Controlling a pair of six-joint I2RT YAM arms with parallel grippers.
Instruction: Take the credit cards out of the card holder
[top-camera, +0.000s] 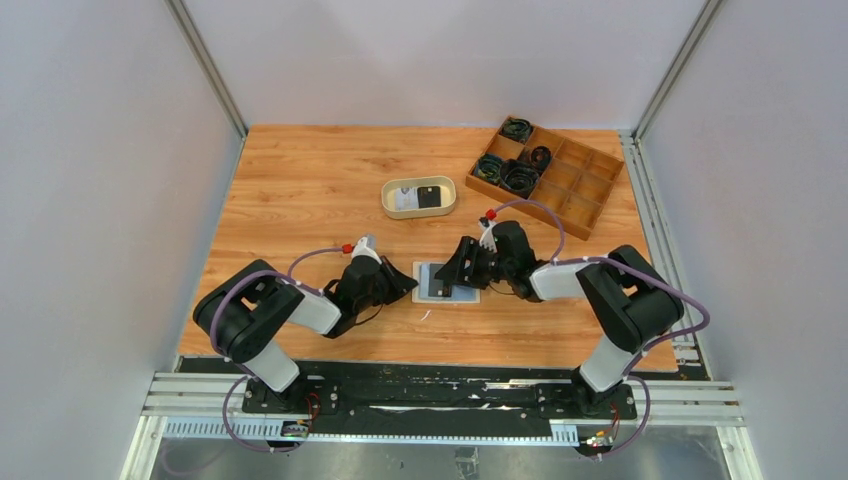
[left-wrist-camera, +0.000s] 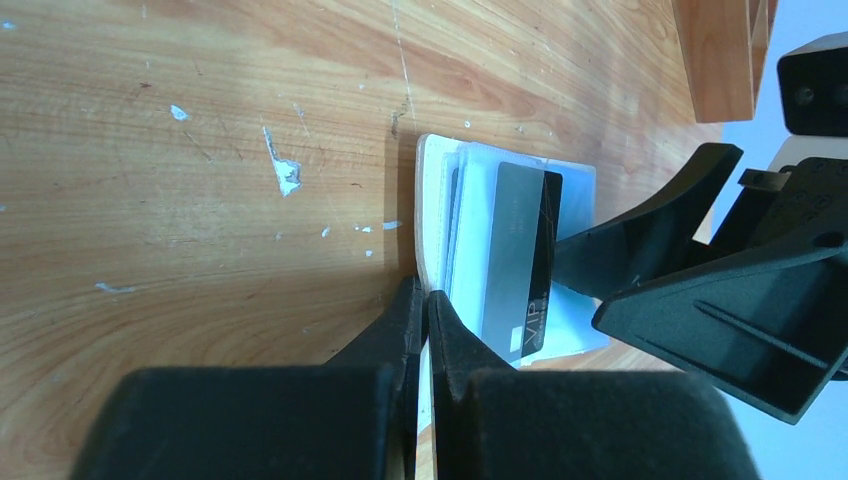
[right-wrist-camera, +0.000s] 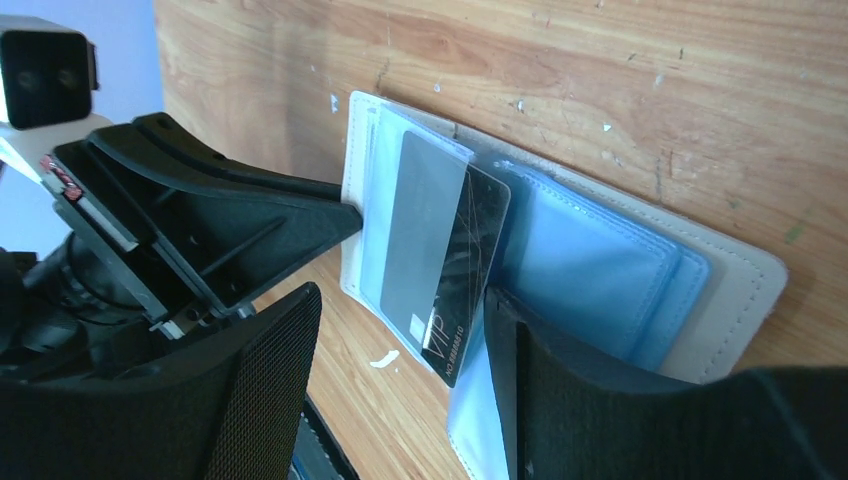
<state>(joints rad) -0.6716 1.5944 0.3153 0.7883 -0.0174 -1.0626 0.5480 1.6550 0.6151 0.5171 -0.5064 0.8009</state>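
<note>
The card holder (top-camera: 440, 271) lies open on the table, pale blue inside; it also shows in the left wrist view (left-wrist-camera: 436, 200) and the right wrist view (right-wrist-camera: 610, 262). A black and grey credit card (right-wrist-camera: 440, 262) marked VIP sticks partway out of its clear pocket, also seen from the left wrist (left-wrist-camera: 520, 262). My left gripper (left-wrist-camera: 425, 300) is shut on the holder's left edge (top-camera: 408, 288). My right gripper (right-wrist-camera: 400, 305) is open, its jaws either side of the card's protruding end, one finger (right-wrist-camera: 560, 390) resting on the holder; from above it sits over the holder's right half (top-camera: 464, 274).
An oval beige tray (top-camera: 420, 212) behind the holder contains a white card (top-camera: 405, 199) and a black card (top-camera: 431, 197). A wooden compartment box (top-camera: 580, 205) with black cable coils (top-camera: 518, 176) stands at the back right.
</note>
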